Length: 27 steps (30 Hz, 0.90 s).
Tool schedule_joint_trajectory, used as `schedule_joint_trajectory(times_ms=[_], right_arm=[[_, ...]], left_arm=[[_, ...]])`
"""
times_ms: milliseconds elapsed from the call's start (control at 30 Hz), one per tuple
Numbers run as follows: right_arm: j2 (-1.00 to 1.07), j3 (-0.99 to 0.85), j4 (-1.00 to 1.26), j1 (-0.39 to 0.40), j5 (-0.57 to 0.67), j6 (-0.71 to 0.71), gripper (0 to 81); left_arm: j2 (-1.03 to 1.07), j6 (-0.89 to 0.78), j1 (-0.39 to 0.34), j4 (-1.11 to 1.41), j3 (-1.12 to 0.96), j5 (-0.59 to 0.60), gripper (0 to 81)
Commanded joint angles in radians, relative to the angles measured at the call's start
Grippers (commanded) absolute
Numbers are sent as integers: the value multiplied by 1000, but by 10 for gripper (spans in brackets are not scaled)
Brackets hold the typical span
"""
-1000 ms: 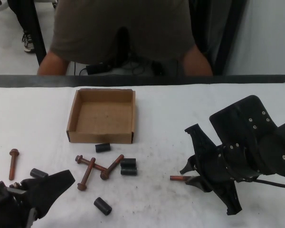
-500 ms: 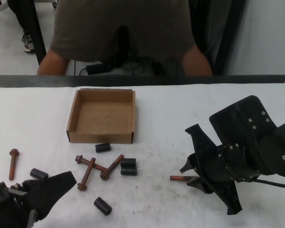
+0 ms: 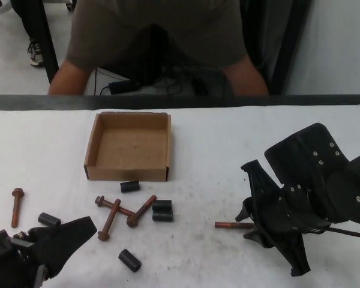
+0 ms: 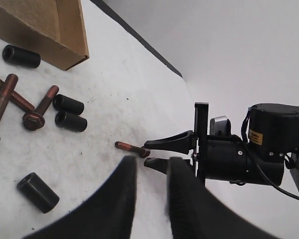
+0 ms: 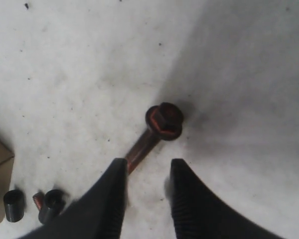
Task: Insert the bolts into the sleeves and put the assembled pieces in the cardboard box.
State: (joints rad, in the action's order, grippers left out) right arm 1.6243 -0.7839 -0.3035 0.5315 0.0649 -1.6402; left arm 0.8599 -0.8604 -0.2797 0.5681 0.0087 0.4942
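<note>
The right gripper [image 5: 148, 167] is hovering low at the high view's lower right, jaws spread, with the lone bolt [image 5: 148, 137] lying flat just at their gap, apparently lining up a pinch. The left gripper [image 4: 153, 167] is sitting at lower left, jaws parted and empty, near the loose sleeves [image 3: 162, 210], probably ready to take one. The cardboard box [image 3: 126, 173] is lying empty left of centre.

The bolt [image 5: 162, 121] is coppery-brown metal with a dull, faintly tarnished finish. The sleeves [image 4: 69, 104] are black and smooth with a low sheen; metal or plastic, it is hard to tell. The cardboard box [image 3: 127, 173] is plain brown paperboard, matt. The bench top [image 3: 228, 138] is white and matt, grainy and flecked with dark specks. The right gripper [image 5: 148, 163] has fingers [image 5: 189, 199] of matt black material, finely ribbed.
</note>
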Motion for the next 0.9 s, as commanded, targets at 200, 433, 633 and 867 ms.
schedule_joint_trajectory(times_ms=[200, 433, 633, 867], right_arm=[[51, -6, 45, -7, 5, -16, 288], [72, -8, 62, -12, 8, -20, 288], [84, -11, 62, -15, -4, -37, 288], [111, -12, 62, -16, 1, -69, 288]], left_arm=[[-4, 16, 4, 20, -9, 8, 220], [-4, 16, 4, 20, -9, 8, 220], [-4, 16, 4, 20, -9, 8, 220], [-4, 16, 4, 20, -9, 8, 220]])
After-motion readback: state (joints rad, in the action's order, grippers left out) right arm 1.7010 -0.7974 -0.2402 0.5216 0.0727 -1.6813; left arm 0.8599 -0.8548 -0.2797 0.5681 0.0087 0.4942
